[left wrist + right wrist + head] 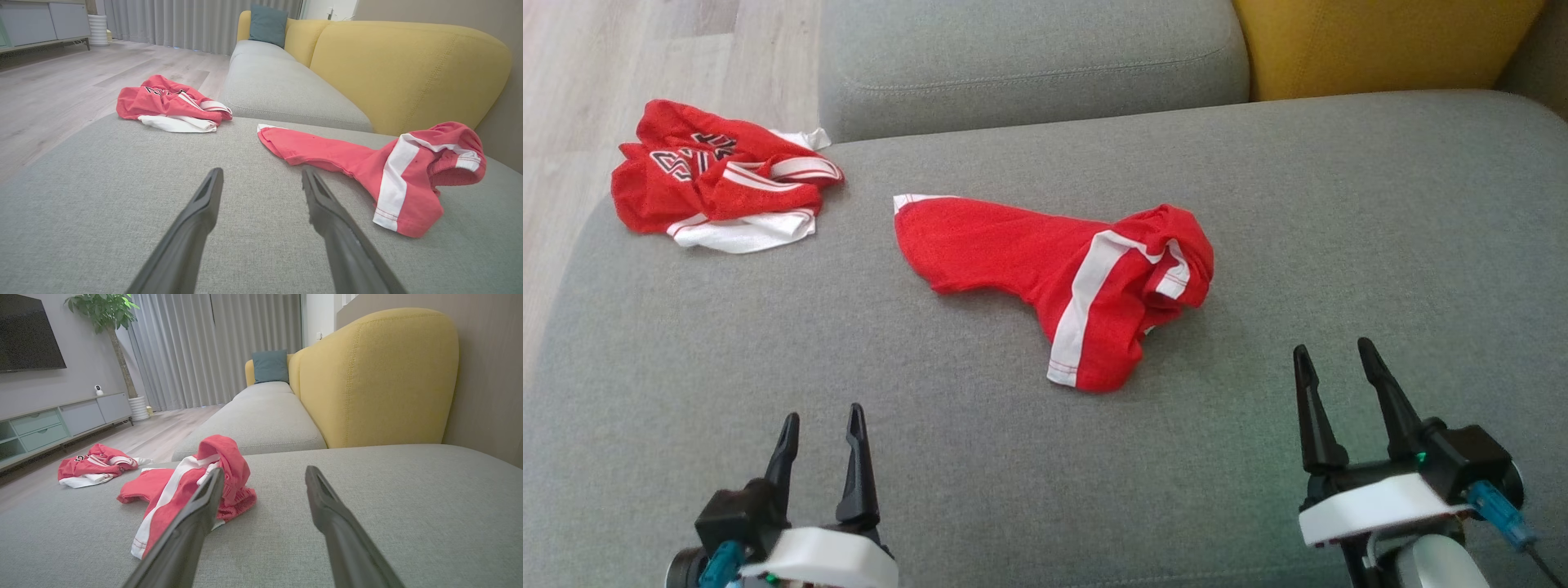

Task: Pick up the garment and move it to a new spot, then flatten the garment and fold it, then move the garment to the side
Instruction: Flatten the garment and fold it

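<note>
two red pieces lie on the grey sofa seat: the striped garment is bunched near the middle, and a lettered garment is crumpled at the far left edge. the left hand and right hand hover on the robot's side of the seat, fingers spread and empty, apart from the cloth. by my reading nothing is done yet on the striped garment: pick-up, flattening, folding and setting aside all remain.
</note>
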You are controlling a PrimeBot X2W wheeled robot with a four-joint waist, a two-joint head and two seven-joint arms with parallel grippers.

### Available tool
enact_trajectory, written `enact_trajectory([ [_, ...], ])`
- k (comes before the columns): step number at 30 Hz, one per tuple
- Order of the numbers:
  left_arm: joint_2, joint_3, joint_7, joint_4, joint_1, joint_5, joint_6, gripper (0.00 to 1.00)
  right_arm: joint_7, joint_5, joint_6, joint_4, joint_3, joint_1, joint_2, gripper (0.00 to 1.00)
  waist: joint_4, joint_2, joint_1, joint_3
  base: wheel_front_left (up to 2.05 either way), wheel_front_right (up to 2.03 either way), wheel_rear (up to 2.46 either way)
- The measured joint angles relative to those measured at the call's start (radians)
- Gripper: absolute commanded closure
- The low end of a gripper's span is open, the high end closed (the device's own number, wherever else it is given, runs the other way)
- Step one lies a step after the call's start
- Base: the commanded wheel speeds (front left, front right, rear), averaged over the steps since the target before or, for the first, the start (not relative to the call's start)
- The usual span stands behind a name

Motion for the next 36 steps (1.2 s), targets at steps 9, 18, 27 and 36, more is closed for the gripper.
enact_trajectory([
  [9,-0.002,0.005,0.0,0.002,0.0,0.009,-0.009,0.0,0.0,0.0,0.0,0.001,0.001,-0.001,0.0,0.0,0.001,0.0,0.0,0.0,0.0,0.0,0.0],
  [18,-0.002,0.007,0.0,0.009,0.0,0.016,-0.016,0.0,0.0,0.0,0.0,0.006,0.0,-0.001,0.0,0.0,0.001,0.0,0.0,0.001,0.0,0.0,0.0],
  [27,-0.002,-0.031,0.0,0.05,-0.004,0.017,-0.035,0.0,0.0,0.0,0.0,0.006,0.004,-0.002,0.0,0.0,-0.006,0.0,0.0,0.015,0.0,0.0,0.0],
  [36,-0.005,-0.196,0.0,0.208,-0.201,0.027,-0.091,0.0,0.0,0.003,0.0,0.005,0.024,-0.027,0.0,0.0,-0.055,0.0,0.0,0.083,0.0,0.0,0.0],
])
